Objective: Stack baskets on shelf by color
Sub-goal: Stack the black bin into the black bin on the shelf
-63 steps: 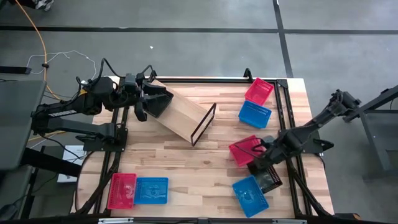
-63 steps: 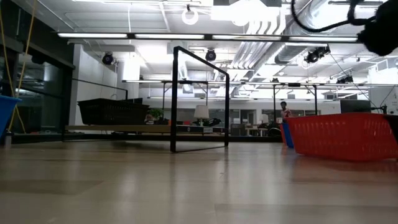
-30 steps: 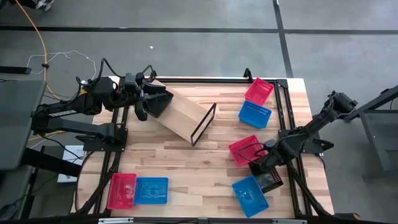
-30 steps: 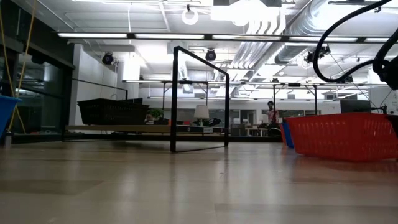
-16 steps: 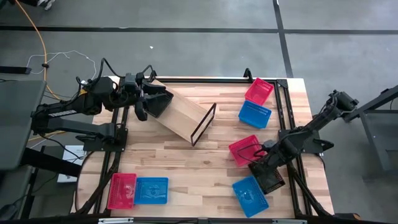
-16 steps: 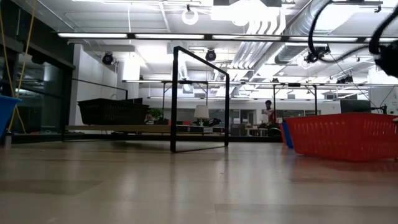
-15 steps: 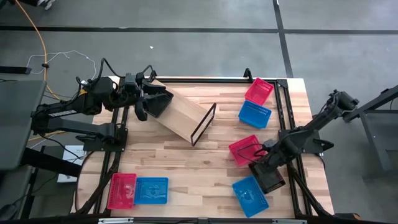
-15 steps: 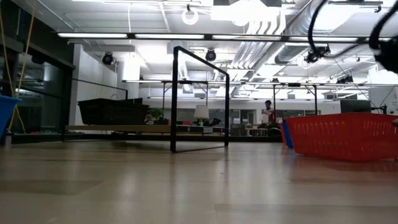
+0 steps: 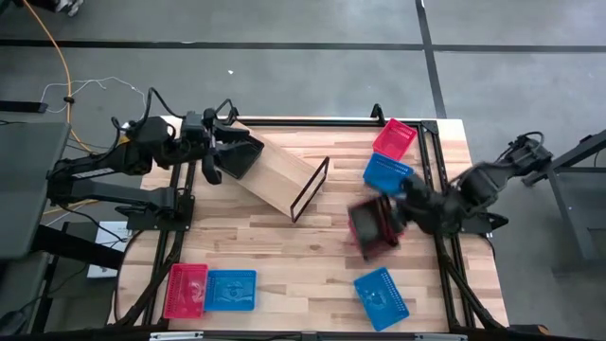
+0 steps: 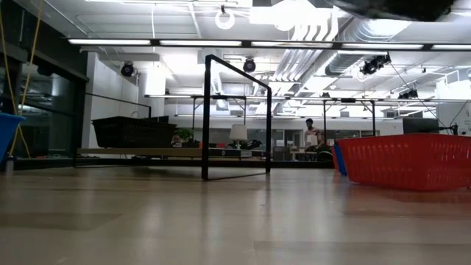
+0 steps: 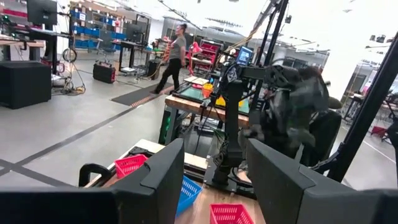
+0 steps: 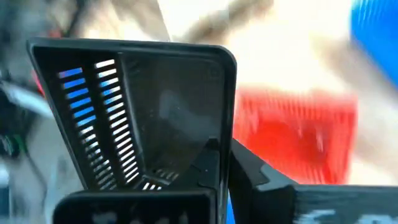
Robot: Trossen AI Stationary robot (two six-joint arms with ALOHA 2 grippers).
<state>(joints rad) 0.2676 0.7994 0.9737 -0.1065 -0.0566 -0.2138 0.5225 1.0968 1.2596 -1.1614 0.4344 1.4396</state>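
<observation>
Half a second ago the right gripper sat low at the right of the high view over the black basket, beside the blue basket near the bottom edge; now the arm has swung up and toward the middle, and the black basket has left that spot and hangs blurred over the red basket at centre right. In the right wrist view the dark fingers are pinched tight on the black basket's wall, so it hangs from one side with its open face turned toward the camera. The left gripper has not moved: it stands at the upper left of the high view, partly open against the end of the shelf. The shelf lies on the table with its long axis on a diagonal, from upper left down to lower right, its black frame at the lower right end. A red and blue pair sits at upper right, another pair at lower left.
</observation>
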